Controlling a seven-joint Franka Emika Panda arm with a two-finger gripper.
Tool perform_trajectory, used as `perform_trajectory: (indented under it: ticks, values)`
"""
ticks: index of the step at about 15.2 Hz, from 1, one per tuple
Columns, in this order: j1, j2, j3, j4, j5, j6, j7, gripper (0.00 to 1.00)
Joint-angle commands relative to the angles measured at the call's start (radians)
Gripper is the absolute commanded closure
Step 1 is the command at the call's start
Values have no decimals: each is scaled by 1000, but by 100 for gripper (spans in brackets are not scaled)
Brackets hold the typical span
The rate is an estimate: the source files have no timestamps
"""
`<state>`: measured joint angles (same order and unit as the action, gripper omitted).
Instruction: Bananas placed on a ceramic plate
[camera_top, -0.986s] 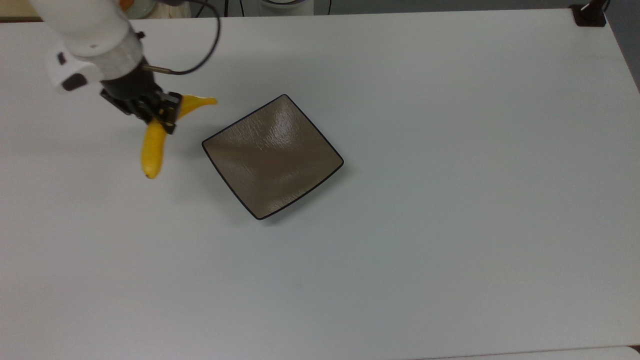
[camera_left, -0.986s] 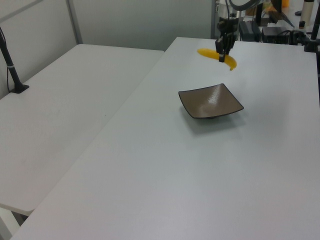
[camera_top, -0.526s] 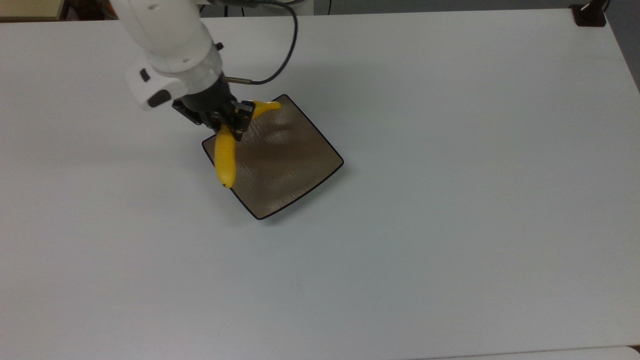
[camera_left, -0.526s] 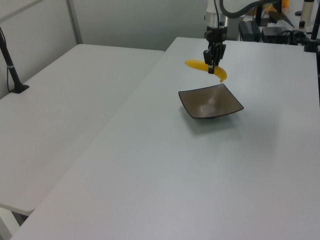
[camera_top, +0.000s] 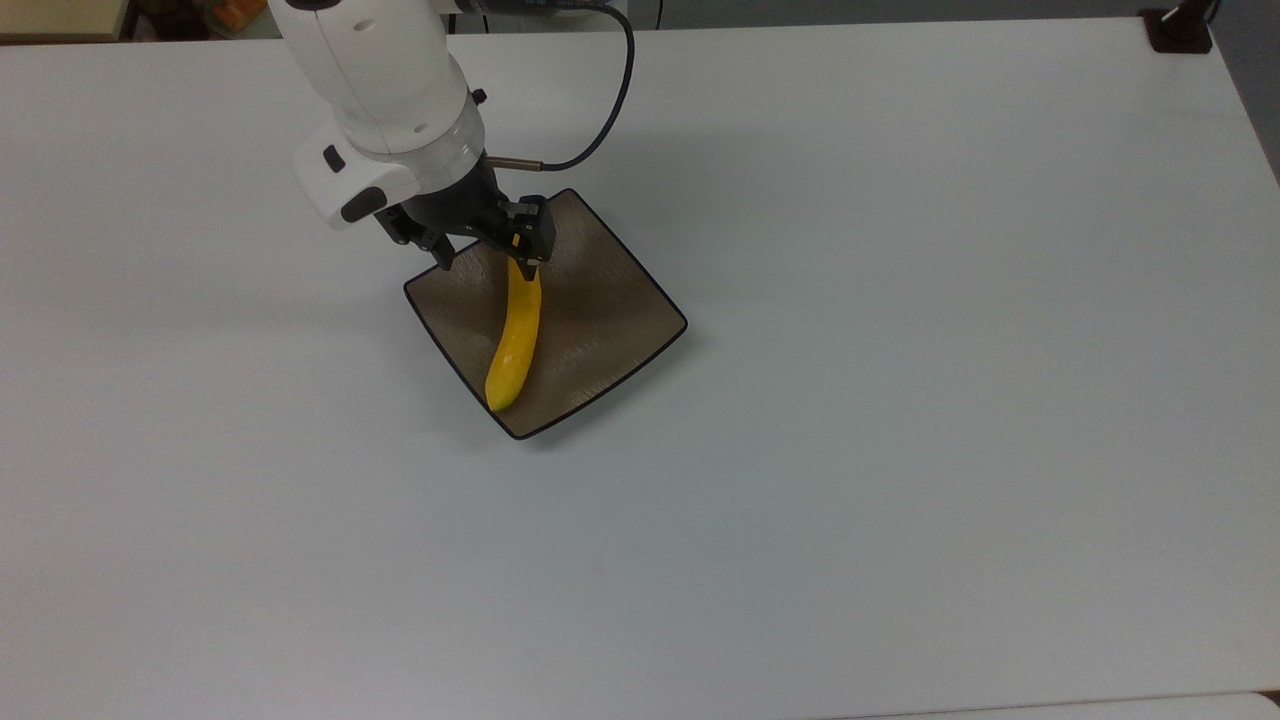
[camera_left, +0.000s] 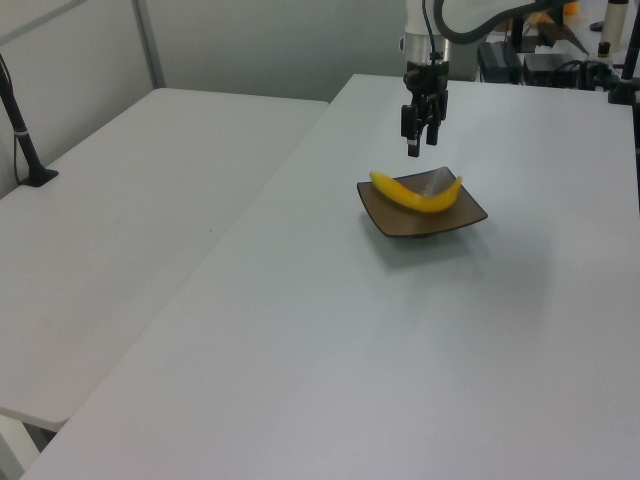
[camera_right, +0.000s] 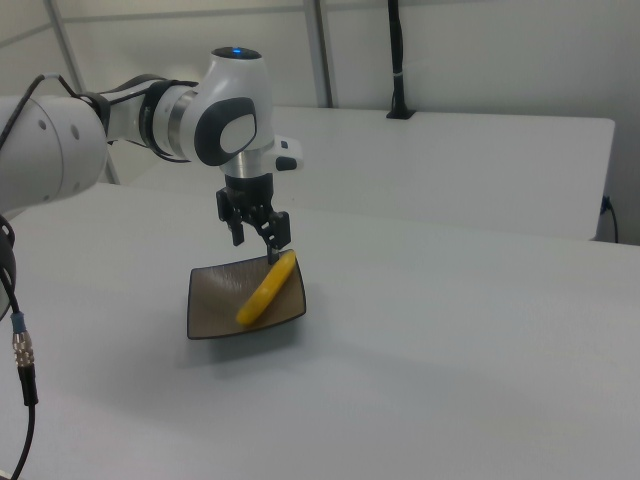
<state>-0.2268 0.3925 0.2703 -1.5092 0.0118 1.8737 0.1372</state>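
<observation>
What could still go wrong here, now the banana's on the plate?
1. The banana lies diagonally with its tip near the ceramic plate's low rim; it may roll or slide off if nudged.
2. The open gripper hangs well above the plate's far edge, and in the top view one finger overlaps the banana's stem end. A move back down rather than a straight lift could clip the banana or shift the plate.

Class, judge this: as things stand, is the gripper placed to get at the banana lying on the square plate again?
Probably yes. The open gripper hangs above the banana on the brown plate, with nothing between them.
</observation>
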Motion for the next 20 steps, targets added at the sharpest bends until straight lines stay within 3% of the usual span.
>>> perform_trajectory:
  ticks: [1, 3, 7, 8, 10, 13, 15, 17, 20]
  values:
    - [18, -17, -3, -16, -19, -13, -5, 0]
    - [30, -33, -3, -16, -33, -19, -13, 0]
    - [52, -78, -14, -37, -139, -34, -56, 0]
    - [70, -93, -32, -40, -166, -37, -86, 0]
    - [134, -127, -118, -63, -174, -39, -161, 0]
    - [208, -168, -229, -66, -170, -91, -218, 0]
    - [237, -198, -267, -81, -155, -155, -232, 0]
    - [242, -247, -273, -135, -52, -169, -228, 0]
    - [276, -285, -361, -154, -18, -171, -292, 0]
